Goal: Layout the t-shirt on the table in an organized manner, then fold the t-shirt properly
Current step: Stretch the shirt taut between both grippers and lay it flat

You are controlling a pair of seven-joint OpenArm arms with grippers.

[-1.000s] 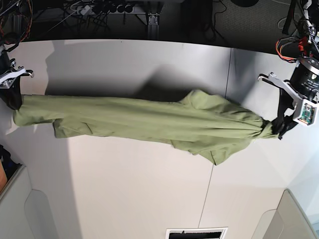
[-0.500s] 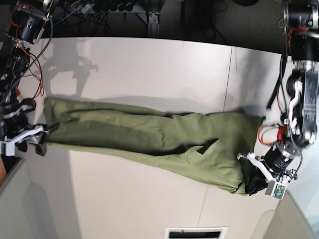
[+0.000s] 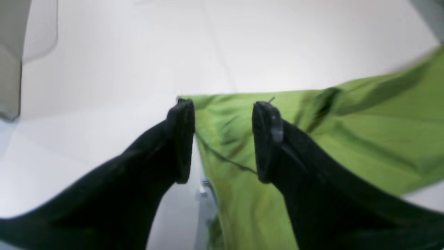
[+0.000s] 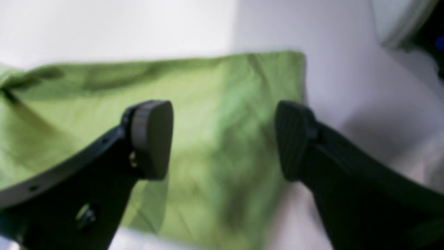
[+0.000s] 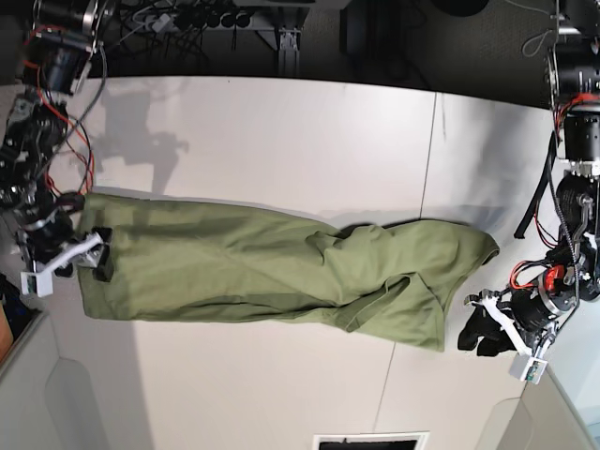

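Olive-green short-sleeved cotton t-shirt (image 5: 281, 272) lies stretched in a long band across the middle of the white panelled surface (image 5: 262, 131), from nine o'clock to four o'clock, rumpled and doubled over itself toward the four-o'clock end. Both sets of fingers stand apart and grip nothing: the left gripper (image 5: 480, 331) sits just off the hem corner, the right gripper (image 5: 94, 251) over the opposite edge. Folding now would likely lock in that bunched overlap, and a shallow pinch could catch two layers. Cables and dark equipment crowd the twelve-o'clock side.
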